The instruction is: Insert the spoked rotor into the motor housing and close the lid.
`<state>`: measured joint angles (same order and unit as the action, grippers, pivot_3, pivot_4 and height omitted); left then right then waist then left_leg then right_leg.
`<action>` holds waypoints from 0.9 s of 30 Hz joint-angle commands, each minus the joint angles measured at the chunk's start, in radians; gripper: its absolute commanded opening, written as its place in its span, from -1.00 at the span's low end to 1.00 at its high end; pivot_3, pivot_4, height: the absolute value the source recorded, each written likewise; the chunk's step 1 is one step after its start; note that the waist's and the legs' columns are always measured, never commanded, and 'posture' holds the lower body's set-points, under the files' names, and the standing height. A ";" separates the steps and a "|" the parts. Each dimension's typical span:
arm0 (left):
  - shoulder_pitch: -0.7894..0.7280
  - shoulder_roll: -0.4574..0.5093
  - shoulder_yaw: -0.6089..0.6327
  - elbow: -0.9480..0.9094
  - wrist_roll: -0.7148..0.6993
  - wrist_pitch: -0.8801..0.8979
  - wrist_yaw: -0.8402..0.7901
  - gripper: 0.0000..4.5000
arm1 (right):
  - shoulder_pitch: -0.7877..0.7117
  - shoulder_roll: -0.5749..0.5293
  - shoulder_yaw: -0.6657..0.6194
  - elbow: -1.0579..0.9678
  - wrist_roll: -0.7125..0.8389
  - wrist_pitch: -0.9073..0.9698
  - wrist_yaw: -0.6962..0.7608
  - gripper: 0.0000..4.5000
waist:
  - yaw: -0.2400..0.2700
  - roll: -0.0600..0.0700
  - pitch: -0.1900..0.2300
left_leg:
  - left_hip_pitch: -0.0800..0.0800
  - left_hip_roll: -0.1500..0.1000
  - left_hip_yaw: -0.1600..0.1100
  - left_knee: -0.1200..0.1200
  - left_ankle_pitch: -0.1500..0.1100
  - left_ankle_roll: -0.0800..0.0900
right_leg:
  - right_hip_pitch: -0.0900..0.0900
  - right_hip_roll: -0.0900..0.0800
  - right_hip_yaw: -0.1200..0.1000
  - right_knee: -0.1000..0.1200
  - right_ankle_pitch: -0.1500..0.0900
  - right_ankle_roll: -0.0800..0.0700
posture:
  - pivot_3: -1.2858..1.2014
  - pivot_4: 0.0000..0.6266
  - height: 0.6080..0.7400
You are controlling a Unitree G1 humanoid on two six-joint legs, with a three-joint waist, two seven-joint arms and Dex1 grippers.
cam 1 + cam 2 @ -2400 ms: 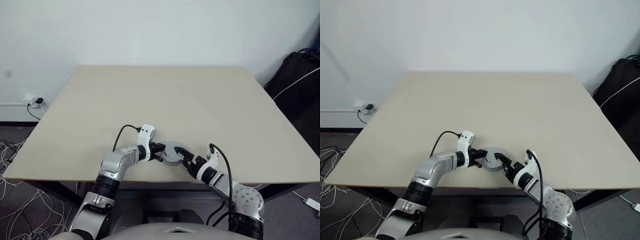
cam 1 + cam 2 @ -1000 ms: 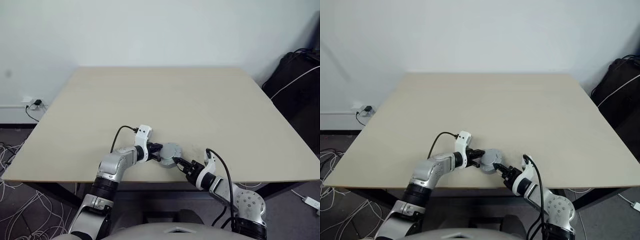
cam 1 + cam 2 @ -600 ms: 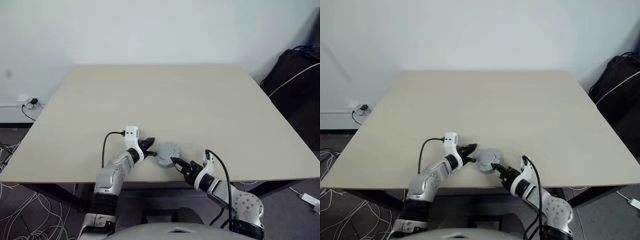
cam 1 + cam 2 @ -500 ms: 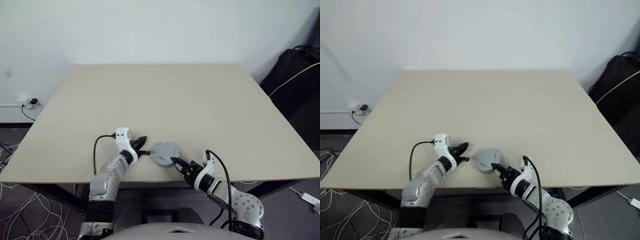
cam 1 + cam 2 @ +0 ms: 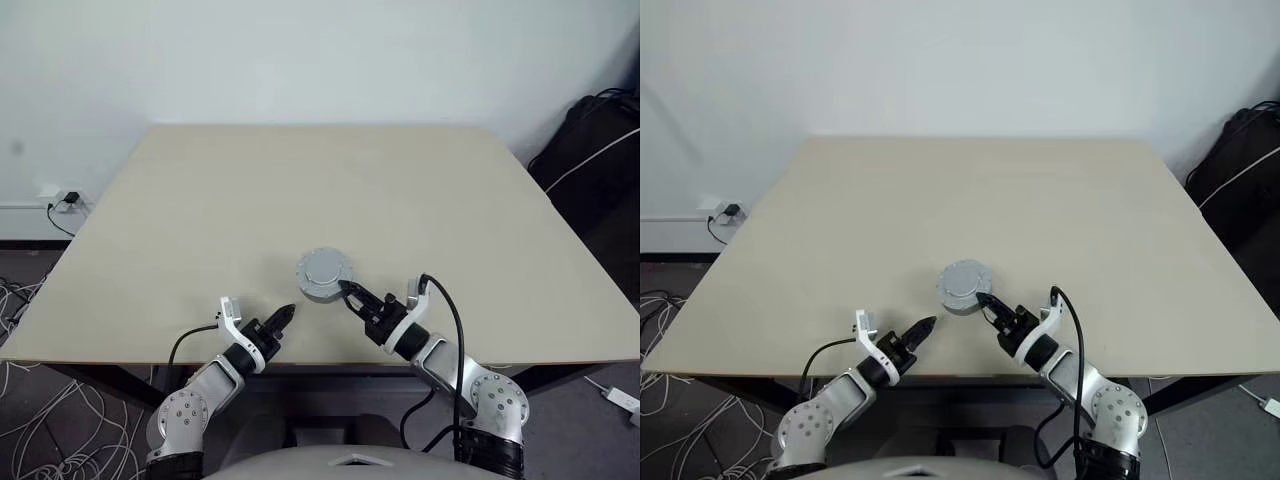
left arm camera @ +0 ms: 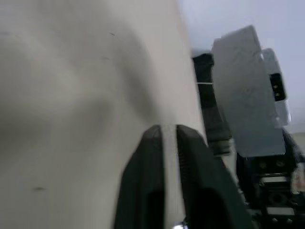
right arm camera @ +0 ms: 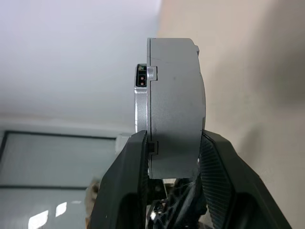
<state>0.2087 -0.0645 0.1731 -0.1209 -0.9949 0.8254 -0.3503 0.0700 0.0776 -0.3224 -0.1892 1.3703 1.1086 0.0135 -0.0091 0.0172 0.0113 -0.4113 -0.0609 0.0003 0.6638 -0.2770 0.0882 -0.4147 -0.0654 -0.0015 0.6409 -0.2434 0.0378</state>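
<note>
Motor housing [image 5: 323, 274]: plain silver-grey metal, no pattern visible, closed with the grey lid [image 7: 174, 102]. Table [image 5: 200, 210] beneath it: pale beige, unpatterned. Both grippers beside housing, left gripper [image 5: 283, 315] and right gripper [image 5: 347, 293]: black fingers, white wrist shells.

the motor housing [image 7: 174, 105] looks like matt grey cast metal with a smooth face, the black gripper fingers [image 7: 217, 171] like dull plastic, and the table [image 5: 420, 200] like smooth pale matt wood laminate.
</note>
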 commanded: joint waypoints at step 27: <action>0.049 -0.105 -0.111 -0.025 -0.388 -0.148 0.042 0.98 | -0.006 -0.118 0.158 -0.069 0.184 -0.070 -0.071 -0.46 | 0.002 0.000 -0.001 | 0.001 0.000 0.000 0.003 0.001 0.000 | 0.002 0.001 0.000 0.001 0.000 -0.001 | 0.03 -1.00 1.00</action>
<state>0.2794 -0.0638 0.0676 -0.1233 -1.3563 0.6878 -0.2909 0.0762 -0.0426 -0.1714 -0.2001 1.4917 1.0494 -0.0722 -0.0075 0.0176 0.0107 -0.4100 -0.0613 0.0006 0.6667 -0.2762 0.0881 -0.4124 -0.0646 -0.0014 0.6420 -0.2436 0.0372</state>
